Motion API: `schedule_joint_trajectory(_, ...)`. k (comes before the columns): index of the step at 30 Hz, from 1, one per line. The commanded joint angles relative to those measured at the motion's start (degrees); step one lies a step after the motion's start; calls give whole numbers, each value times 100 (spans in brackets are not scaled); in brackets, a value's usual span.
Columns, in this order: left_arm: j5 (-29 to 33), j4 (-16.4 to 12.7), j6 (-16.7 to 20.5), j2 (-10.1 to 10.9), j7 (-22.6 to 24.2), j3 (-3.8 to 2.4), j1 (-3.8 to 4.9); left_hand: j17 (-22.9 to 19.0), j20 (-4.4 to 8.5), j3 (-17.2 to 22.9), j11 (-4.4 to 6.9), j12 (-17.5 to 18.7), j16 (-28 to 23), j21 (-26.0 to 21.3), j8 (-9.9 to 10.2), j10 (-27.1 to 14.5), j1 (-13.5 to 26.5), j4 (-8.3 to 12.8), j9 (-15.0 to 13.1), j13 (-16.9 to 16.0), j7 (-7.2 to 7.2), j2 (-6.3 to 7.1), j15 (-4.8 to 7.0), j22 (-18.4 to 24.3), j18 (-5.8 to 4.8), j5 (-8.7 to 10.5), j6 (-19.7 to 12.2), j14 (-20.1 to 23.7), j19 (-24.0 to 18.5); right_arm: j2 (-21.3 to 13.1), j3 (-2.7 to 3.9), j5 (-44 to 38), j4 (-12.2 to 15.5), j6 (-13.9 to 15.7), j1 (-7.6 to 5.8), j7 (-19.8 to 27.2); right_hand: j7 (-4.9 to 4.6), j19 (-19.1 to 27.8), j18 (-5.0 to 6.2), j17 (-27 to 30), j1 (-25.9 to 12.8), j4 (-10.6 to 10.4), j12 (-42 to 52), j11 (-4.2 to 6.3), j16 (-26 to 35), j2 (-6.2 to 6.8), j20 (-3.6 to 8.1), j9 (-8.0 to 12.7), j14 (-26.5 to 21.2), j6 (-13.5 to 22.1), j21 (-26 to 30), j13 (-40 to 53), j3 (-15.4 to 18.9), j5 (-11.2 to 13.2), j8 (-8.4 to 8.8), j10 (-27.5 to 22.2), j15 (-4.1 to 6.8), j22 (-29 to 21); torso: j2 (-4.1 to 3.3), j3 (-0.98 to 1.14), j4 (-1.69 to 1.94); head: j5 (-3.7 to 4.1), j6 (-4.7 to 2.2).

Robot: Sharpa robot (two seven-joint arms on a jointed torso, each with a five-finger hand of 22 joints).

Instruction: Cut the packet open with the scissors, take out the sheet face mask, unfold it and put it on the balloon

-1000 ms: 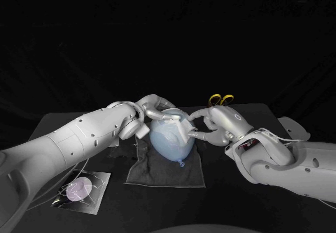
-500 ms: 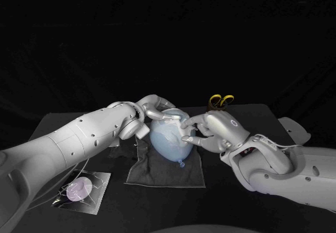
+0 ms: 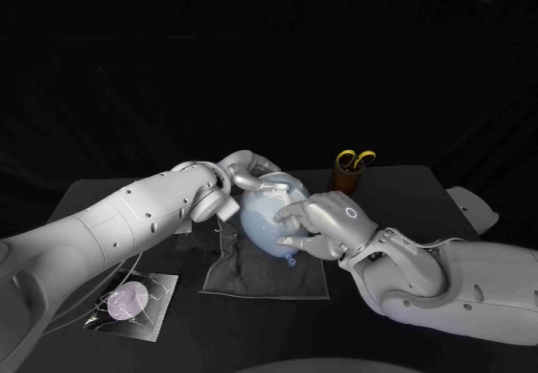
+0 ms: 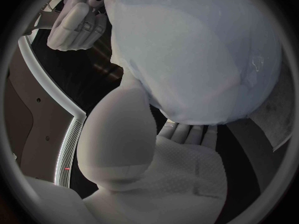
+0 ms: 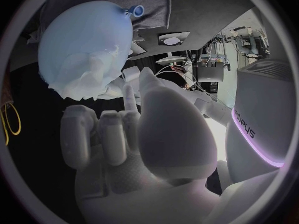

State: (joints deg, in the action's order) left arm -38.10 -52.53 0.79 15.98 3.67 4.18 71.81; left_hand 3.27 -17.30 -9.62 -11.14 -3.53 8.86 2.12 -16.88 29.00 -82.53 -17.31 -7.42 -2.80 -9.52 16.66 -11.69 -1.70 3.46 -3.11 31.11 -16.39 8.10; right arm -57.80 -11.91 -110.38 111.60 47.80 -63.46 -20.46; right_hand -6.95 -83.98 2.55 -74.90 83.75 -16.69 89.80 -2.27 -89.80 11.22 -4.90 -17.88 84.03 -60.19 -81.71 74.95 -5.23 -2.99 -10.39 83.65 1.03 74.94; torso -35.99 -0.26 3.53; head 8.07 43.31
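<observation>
Scissors [image 3: 357, 159] in brown cup [image 3: 349, 181]

The word "sharpa" runs in grey letters along the white shell of the robot's body [image 5: 261, 94], beside its purple light band [image 5: 248, 143], well apart from the balloon [image 5: 87, 45]. Nothing else is legible.

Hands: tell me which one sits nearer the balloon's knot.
The right hand, on the side of the balloon just above the knot; the left hand holds the far rounded end.
</observation>
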Motion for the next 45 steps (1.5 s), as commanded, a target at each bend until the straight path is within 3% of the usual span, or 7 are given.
schedule_joint_trajectory(1,-10,-10,-94,-6,-49,8,-9,2,27,24,2,34,-30,-17,21,53,-39,-4,-5,-7,-337,3,28,9,-15,-16,38,17,-16,38,2,-544,-39,-272,16,-613,-8,-151,-54,-1510,-48,-4,20,-22,-20,0,11,10,597,11,-12,1505,58,17,18,635,23,1004,-1,-3,0,6,3)
schedule_joint_trajectory(6,-3,-13,-108,0,-50,8,-9,2,27,24,2,34,-30,-17,21,53,-39,-4,-5,-7,-337,3,28,9,-15,-16,38,17,-16,67,3,-758,-87,-197,28,-920,-7,-161,-58,-1510,-63,-6,20,-22,-20,-9,9,9,597,-2,-29,1505,75,17,13,635,22,1015,0,1,-3,1,17)
schedule_joint_trajectory(16,33,-14,-120,3,-53,8,-9,1,28,35,-4,36,-39,-18,17,69,-43,-4,-9,-9,-341,-4,33,10,-14,-16,48,25,-19,109,4,-853,-150,5,33,-978,-4,-168,-61,-1510,-76,-6,20,-21,-20,-26,8,8,597,-14,-40,1505,89,15,9,635,22,1023,2,1,-2,5,31)
schedule_joint_trajectory(30,38,-23,-136,1,-56,8,-9,1,28,39,-11,36,-42,-17,12,77,-46,-4,-13,-9,-347,-9,36,10,-13,-15,59,26,-16,277,5,-1018,-334,-287,41,-1200,27,-163,-58,-1510,-18,9,20,4,-20,-84,13,-7,597,-109,-28,1505,101,19,-42,635,38,1021,-1,0,0,1,47)
schedule_joint_trajectory(38,44,-23,-141,-1,-54,8,-9,1,28,39,-11,36,-42,-17,12,77,-46,-4,-13,-9,-347,-9,36,10,-13,-15,59,26,-16,312,5,-1116,-364,-391,45,-1283,113,-178,-63,-1510,425,49,20,83,-20,-322,68,-19,597,-275,-49,1505,-364,17,-130,635,108,1045,6,0,0,8,47)
schedule_joint_trajectory(44,53,-26,-141,-1,-53,8,-9,1,28,39,-11,36,-42,-17,12,77,-46,-4,-13,-9,-347,-9,36,10,-13,-15,59,26,-16,322,5,-1137,-358,-407,48,-1275,210,-192,-68,-1510,698,88,20,167,-20,-695,135,-48,597,-407,-70,1505,-968,15,-233,635,183,1067,1,0,-3,13,48)
schedule_joint_trajectory(45,54,-26,-141,-1,-54,8,-9,1,28,39,-11,36,-42,-17,12,77,-46,-4,-13,-9,-347,-9,36,10,-13,-15,59,26,-16,322,5,-1138,-355,-409,49,-1269,211,-190,-68,-1510,695,88,20,171,-20,-710,141,-53,597,-401,-66,1505,-1009,16,-239,635,187,1066,1,0,-4,13,51)
